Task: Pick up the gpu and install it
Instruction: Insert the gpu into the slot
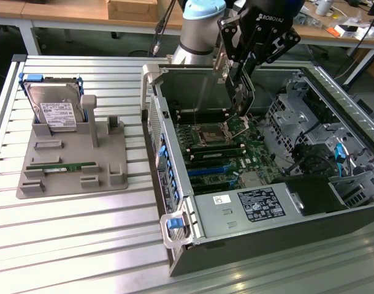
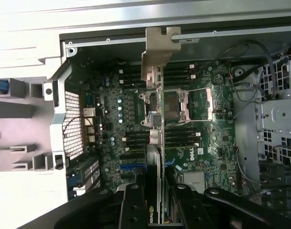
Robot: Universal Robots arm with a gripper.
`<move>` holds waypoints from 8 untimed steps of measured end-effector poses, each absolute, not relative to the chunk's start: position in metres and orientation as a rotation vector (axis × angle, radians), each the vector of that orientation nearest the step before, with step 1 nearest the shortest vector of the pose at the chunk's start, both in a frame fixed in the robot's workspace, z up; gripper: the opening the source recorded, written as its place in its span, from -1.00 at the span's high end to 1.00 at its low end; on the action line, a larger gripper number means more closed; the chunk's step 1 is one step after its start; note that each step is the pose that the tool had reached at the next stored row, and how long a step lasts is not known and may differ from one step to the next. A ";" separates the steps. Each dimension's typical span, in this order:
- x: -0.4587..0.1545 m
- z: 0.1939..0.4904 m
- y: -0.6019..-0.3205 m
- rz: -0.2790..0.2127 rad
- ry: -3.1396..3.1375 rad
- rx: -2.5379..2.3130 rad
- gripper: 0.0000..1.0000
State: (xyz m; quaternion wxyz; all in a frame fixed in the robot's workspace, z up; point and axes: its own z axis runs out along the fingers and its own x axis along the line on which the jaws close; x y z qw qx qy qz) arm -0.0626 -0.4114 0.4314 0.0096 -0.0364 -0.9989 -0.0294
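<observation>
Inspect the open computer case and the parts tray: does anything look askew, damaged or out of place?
Nothing looks damaged or spilled. The gpu is not seated: the end effector holds it on edge above the motherboard, near the processor socket. The hard drive and memory stick sit neatly on the tray.

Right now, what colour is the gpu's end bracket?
Silver. The bracket of the gpu shows best in the wrist view.

The gpu is dark with a shiny silver bracket, and the gripper is black. The motherboard is dark green with blue slots. The silver hard drive bears a white label. The memory stick is green, its holder grey, and the table ribbed silver.
</observation>
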 end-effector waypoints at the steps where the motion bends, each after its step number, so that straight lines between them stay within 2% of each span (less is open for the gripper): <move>1: -0.063 0.431 -0.411 -0.092 -3.119 -0.107 0.47; 8: -0.063 0.431 -0.411 -0.090 -3.117 0.053 0.47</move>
